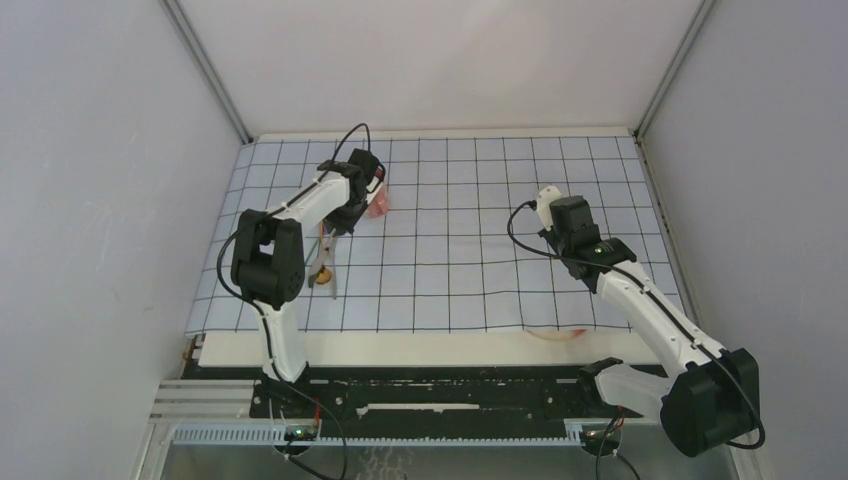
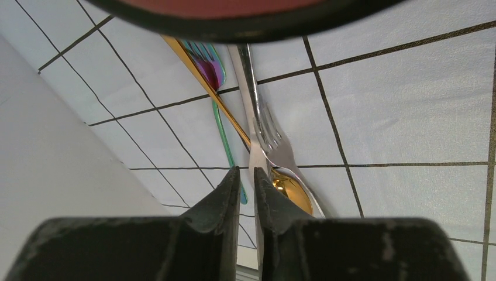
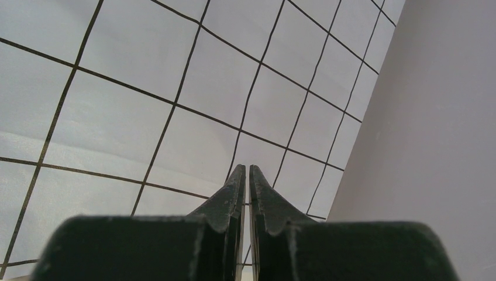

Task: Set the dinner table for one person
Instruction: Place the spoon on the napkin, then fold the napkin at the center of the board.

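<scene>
Barely begun, I judge: cutlery (image 1: 325,268) lies heaped at the left beside the pink cup, my left pincer (image 2: 246,181) slightly open above the heap, my right pincer (image 3: 246,172) closed on nothing.

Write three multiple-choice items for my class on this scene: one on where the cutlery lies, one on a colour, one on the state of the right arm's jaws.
1. Where does the cutlery lie? A on the cloth's left part; B at the cloth's right edge; C off the cloth.
2. What colour is the spoon? A red; B gold; C black.
3. How do the jaws of the right arm stand? A wide open; B shut on a fork; C shut, empty.
Key: 1A, it lies beside the left arm; 2B, its bowl gleams gold; 3C, the tips meet with only bare cloth beyond.
</scene>
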You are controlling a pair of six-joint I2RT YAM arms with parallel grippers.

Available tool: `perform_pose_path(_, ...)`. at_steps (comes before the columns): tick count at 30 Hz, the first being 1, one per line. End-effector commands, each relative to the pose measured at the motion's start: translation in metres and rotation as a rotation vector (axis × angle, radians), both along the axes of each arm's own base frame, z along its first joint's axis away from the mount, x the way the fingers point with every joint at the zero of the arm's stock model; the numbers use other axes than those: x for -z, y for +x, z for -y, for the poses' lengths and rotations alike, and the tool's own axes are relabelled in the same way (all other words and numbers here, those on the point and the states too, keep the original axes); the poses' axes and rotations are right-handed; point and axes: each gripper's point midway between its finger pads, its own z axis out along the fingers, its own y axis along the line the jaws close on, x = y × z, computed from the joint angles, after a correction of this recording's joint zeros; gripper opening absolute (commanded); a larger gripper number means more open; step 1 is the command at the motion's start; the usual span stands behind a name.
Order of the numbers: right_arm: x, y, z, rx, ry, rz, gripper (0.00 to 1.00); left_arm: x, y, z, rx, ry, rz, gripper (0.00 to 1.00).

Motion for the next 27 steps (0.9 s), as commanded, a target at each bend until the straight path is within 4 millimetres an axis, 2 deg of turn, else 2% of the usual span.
perform_pose_path(1,-0.002,0.005,-0.002,-0.002,0.011,0.018,0.12,-0.016,0.012,0.004,-0.011,-0.03,0.066,0.2)
perform_pose_path(7,-0.002,0.005,-0.003,-0.006,0.013,0.018,0.12,-0.029,0.015,0.006,-0.018,-0.056,0.107,0.27)
perform_pose_path(9,-0.004,0.007,-0.002,0.01,0.014,0.034,0.12,-0.044,0.019,0.008,-0.021,-0.072,0.15,0.28)
perform_pose_path(10,-0.006,0.009,0.002,0.034,0.013,0.049,0.12,-0.058,0.022,0.01,-0.023,-0.093,0.189,0.29)
perform_pose_path(13,-0.011,0.016,0.027,0.162,0.029,0.098,0.15,-0.097,0.029,0.017,-0.028,-0.144,0.298,0.33)
perform_pose_path(15,-0.01,0.016,0.052,0.253,0.05,0.104,0.16,-0.123,0.031,0.022,-0.021,-0.154,0.372,0.37)
perform_pose_path(19,0.001,-0.005,0.082,0.344,0.094,0.032,0.17,-0.157,0.019,0.042,0.027,-0.208,0.444,0.48)
perform_pose_path(23,0.016,-0.037,0.117,0.438,0.11,-0.024,0.19,-0.164,0.001,0.074,0.099,-0.272,0.445,0.53)
perform_pose_path(27,0.031,-0.063,0.152,0.522,0.119,-0.054,0.26,-0.154,-0.012,0.105,0.165,-0.315,0.392,0.55)
